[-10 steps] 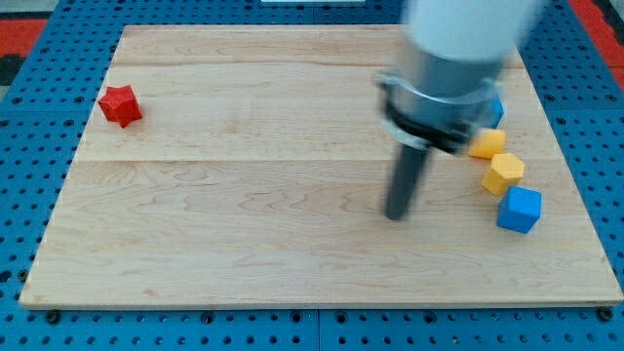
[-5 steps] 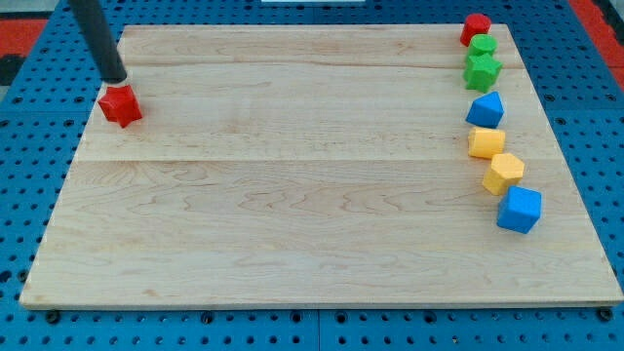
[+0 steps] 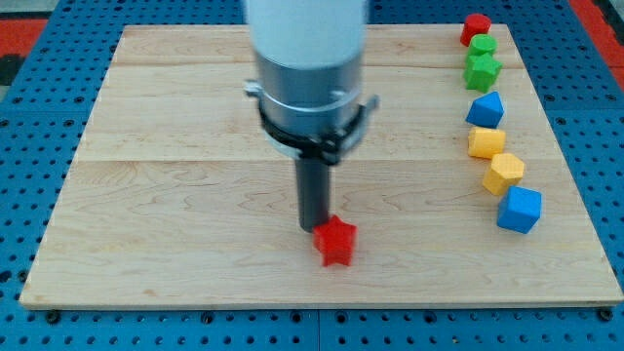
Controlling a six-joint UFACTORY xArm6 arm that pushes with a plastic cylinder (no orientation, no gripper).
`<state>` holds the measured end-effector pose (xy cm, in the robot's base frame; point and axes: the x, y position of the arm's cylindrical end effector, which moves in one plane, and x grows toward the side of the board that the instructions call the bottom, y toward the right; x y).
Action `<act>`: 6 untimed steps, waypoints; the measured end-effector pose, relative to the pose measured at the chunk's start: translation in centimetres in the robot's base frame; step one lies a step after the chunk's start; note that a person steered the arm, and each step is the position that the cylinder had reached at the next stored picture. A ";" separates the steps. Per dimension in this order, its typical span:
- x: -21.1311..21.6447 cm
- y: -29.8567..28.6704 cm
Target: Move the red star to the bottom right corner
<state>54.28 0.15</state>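
Observation:
The red star lies on the wooden board near the bottom, a little right of the middle. My tip stands right against the star's upper left side, touching it. The rod rises from there into the big grey arm body, which hides part of the board's upper middle.
A column of blocks runs down the board's right edge: a red block, two green blocks, a blue block, two yellow blocks and a blue cube. Blue pegboard surrounds the board.
The red star has moved from the upper left of the board to the bottom middle. My tip moved with it, down and right, staying at its upper left.

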 end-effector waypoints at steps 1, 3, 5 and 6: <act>0.4 -4.1; 2.3 7.4; 2.3 17.9; 2.5 19.0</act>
<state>56.79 19.17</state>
